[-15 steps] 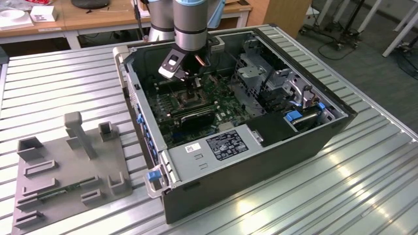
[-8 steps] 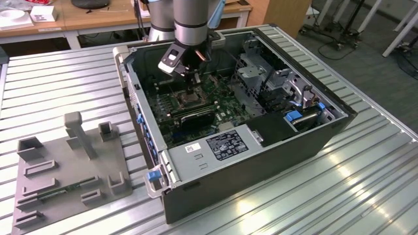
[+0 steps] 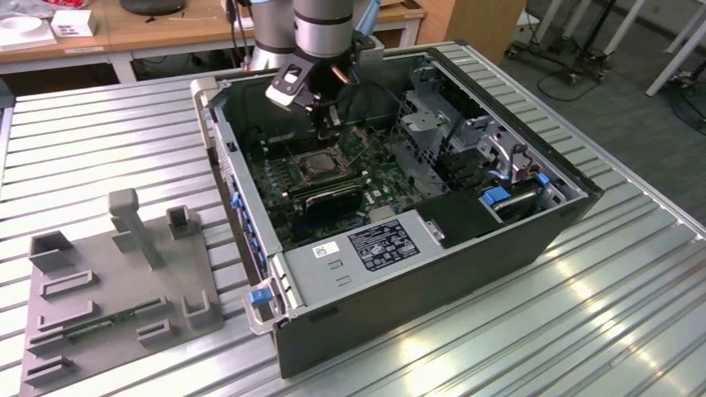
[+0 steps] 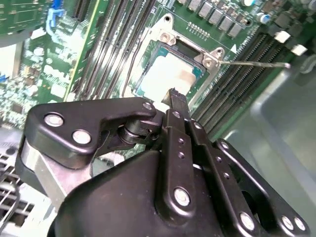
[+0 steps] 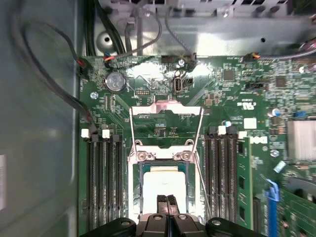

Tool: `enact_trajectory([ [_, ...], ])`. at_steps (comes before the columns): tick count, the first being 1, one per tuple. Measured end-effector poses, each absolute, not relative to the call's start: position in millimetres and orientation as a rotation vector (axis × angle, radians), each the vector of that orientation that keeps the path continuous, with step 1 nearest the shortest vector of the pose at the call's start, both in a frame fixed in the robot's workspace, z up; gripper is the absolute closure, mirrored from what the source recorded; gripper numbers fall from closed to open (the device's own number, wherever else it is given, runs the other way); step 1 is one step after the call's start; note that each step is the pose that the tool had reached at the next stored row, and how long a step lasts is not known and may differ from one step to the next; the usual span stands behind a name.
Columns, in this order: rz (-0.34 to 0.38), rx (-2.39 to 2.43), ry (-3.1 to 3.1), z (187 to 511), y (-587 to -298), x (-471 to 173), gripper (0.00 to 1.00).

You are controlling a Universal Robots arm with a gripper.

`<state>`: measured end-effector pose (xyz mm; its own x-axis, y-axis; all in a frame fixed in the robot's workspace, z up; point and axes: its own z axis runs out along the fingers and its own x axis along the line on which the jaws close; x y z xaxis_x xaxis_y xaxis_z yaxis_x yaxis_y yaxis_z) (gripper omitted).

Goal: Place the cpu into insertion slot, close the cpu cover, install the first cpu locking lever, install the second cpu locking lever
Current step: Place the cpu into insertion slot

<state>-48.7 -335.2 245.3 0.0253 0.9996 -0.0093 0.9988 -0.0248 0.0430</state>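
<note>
Exterior view: you see the arm reaching down into the open computer case (image 3: 464, 265), which lies on a slatted metal table (image 3: 111, 141). A grey fixture tray (image 3: 121, 289) sits beside the case, toward the exterior view's left. The gripper (image 3: 323, 124) hangs over the motherboard (image 3: 369, 178), just above the socket area.

First wrist view: here you look straight down the gripper (image 5: 166, 200). The fingertips (image 5: 162, 201) are pressed together with nothing between them. The cpu (image 5: 163, 183) lies flat in its socket, its pale top showing directly beyond the tips. The cpu cover (image 5: 165, 104) is swung back on its hinge (image 5: 163, 156). Green board shows through its open centre. Memory slots (image 5: 103, 182) flank the socket on both sides, and a coin cell (image 5: 116, 82) sits further up the board.

Second wrist view: you get the slanted angle. The gripper (image 4: 174, 95) has its closed tips over one edge of the cpu (image 4: 168, 74). You cannot tell whether they touch its top. One locking lever (image 4: 256, 63), a thin wire rod, sticks out sideways from a socket corner, unlatched. A second wire lever (image 4: 129, 74) curves along the opposite side of the socket.
</note>
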Motion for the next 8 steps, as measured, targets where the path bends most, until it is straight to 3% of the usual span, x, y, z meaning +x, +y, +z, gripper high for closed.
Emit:
enact_trajectory([
  [8, 0.038, 2.221, 2.166, 264, -335, -49, 0.89],
])
